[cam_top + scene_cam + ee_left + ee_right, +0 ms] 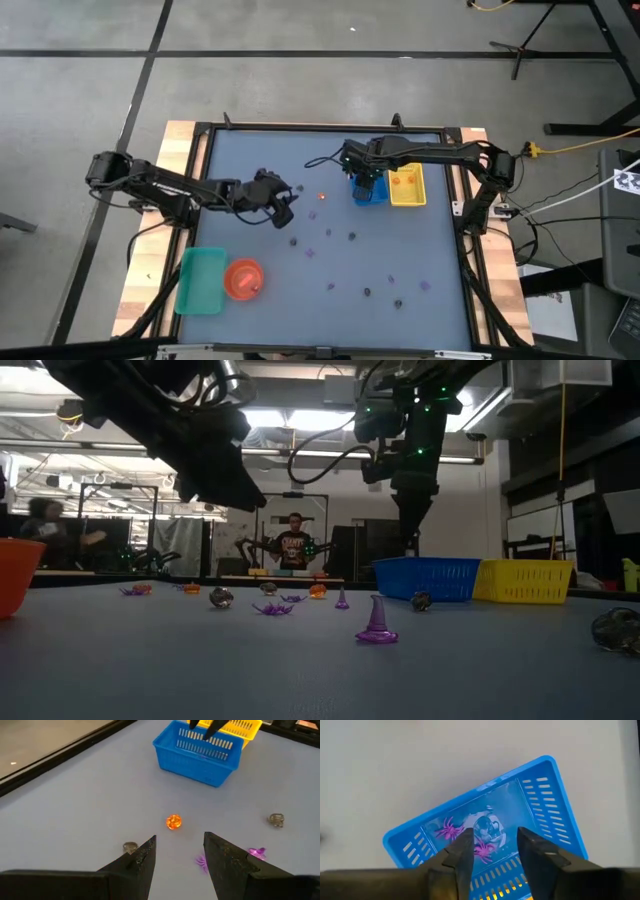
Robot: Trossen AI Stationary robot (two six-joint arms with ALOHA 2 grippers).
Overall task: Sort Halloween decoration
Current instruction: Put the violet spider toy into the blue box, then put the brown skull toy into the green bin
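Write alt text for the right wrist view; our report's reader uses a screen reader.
The right gripper, fingers apart and empty, hangs directly over a blue slotted tray on the grey table. Inside the tray lie two purple spiders and a grey, skull-like piece.

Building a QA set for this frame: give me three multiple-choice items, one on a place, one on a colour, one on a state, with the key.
1. Where is the right gripper?
A. above the blue tray
B. above the green tray
C. above the orange bowl

2. What colour are the spider pieces in the blue tray?
A. orange
B. purple
C. black

3. How do the left gripper's fingers stand?
A. shut on an orange piece
B. shut on nothing
C. open, holding nothing

Key: 1 A, the high and right wrist views show it over the blue tray. 2 B, the right wrist view shows purple spiders. 3 C, the left wrist view shows a bare gap between the fingers.
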